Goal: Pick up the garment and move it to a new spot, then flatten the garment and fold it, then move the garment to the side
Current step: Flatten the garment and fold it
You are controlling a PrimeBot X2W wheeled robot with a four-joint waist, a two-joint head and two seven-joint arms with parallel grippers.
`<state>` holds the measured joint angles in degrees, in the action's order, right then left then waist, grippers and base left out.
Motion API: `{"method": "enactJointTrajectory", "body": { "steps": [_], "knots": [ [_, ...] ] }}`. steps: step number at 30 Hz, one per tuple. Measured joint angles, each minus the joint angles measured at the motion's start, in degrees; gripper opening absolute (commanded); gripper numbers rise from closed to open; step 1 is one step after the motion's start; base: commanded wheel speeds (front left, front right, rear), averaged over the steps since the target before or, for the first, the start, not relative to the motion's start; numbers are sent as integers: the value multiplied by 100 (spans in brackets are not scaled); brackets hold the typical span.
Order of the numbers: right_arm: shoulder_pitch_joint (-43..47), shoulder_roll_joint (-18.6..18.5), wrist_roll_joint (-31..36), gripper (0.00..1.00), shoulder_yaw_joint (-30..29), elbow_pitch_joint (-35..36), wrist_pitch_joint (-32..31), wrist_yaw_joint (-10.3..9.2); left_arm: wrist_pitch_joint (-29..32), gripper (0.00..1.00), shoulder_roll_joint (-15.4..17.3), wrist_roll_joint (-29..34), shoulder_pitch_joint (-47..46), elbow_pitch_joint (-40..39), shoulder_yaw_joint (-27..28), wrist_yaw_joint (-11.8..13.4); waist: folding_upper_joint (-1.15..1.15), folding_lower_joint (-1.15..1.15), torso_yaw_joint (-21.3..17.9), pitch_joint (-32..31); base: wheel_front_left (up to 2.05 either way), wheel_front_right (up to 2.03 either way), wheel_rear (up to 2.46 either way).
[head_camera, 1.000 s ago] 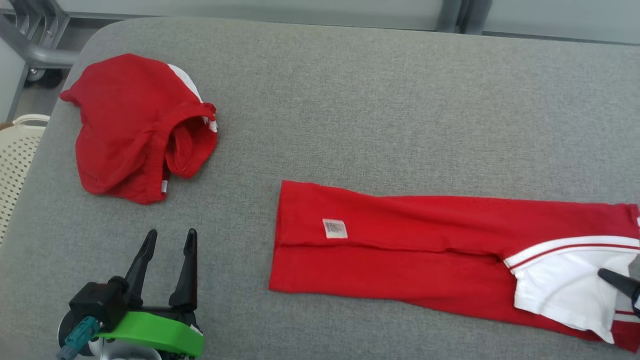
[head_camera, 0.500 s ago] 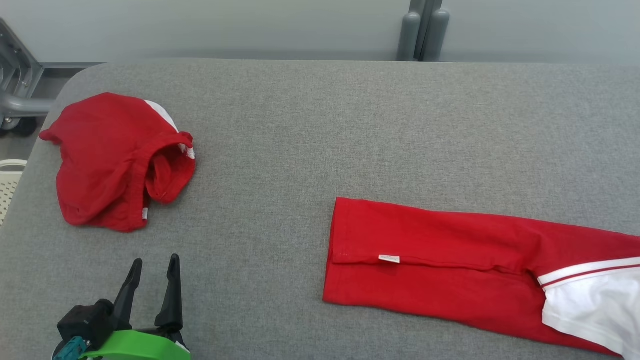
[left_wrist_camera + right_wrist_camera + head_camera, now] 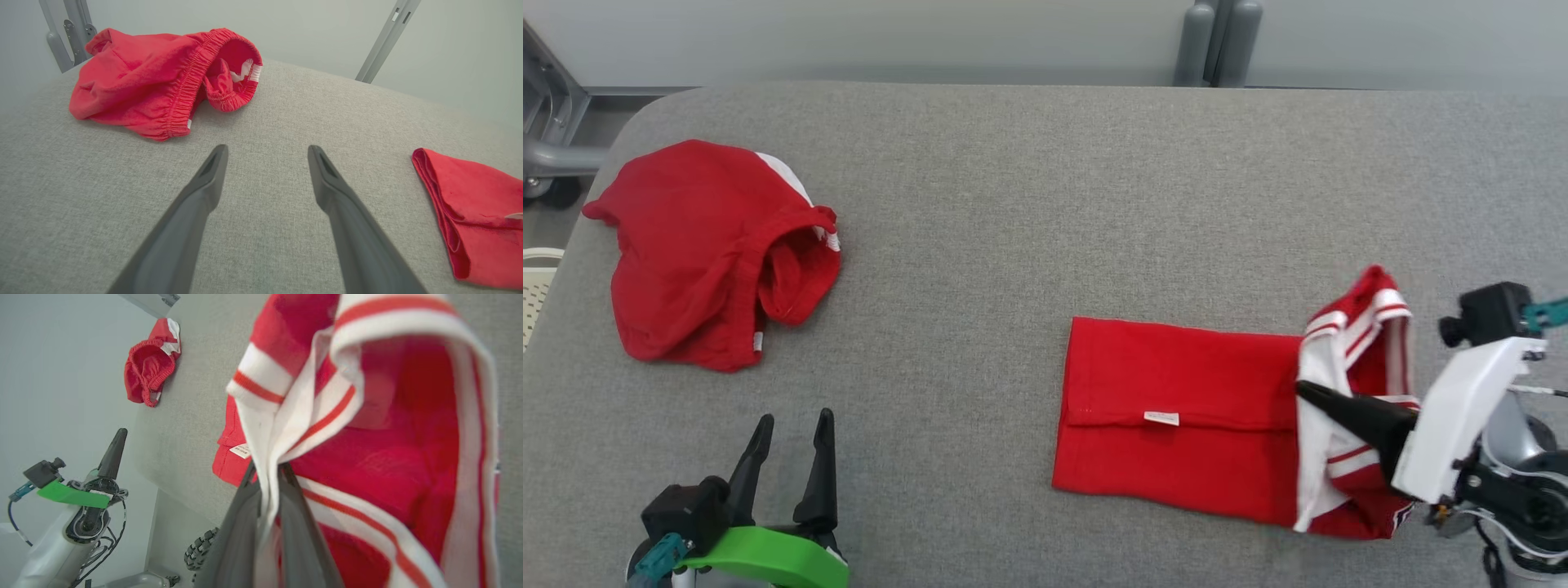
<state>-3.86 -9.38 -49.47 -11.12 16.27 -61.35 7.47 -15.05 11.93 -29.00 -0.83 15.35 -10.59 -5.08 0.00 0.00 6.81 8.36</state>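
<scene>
Evidently the garment (image 3: 1176, 408) is a soft, light knit in red with white striped trim. It lies on the right half of the grey table (image 3: 1013, 204), its red part flat in a doubled layer. The right gripper (image 3: 1303, 390) is pressed together on the white striped end, which stands up off the table in a loose hood. Cloth like this probably droops and slides under its own weight, so a hold on a hem or seam, through both layers, looks safest, and the thick striped band gives good purchase. The left gripper (image 3: 795, 416) hangs spread and empty near the table's front left. A second red garment (image 3: 703, 253) lies crumpled at the far left, well apart. A small white tag (image 3: 1161, 418) sits on the fold seam, but its print is too small to read.
</scene>
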Motion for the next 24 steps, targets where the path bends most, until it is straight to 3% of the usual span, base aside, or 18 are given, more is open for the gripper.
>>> {"method": "enactJointTrajectory", "body": {
  "steps": [6, 12, 22, 24],
  "knots": [
    [-320, 204, 673, 0, 1234, -387, 278, 0, 0, 100, -69, 57, -252, 172, -90, -97, 0, 0, 142, 66, 0, 0, 0],
    [-939, 328, 1234, 0, 1748, -1302, 813, 0, 0, 100, -73, 127, -429, 396, -199, -146, 0, 0, 316, 178, 0, 0, 0],
    [-1357, 437, 1385, 2, 2412, -2458, 1283, 0, 1, 100, -52, 133, -524, 657, -252, -190, 0, 0, 463, 67, 0, 0, 0],
    [-1443, 456, 1469, 60, 2510, -2587, 1435, 0, 0, 100, -53, 133, -524, 670, -246, -192, 0, 0, 458, 20, 0, 0, 0]
  ]
}}
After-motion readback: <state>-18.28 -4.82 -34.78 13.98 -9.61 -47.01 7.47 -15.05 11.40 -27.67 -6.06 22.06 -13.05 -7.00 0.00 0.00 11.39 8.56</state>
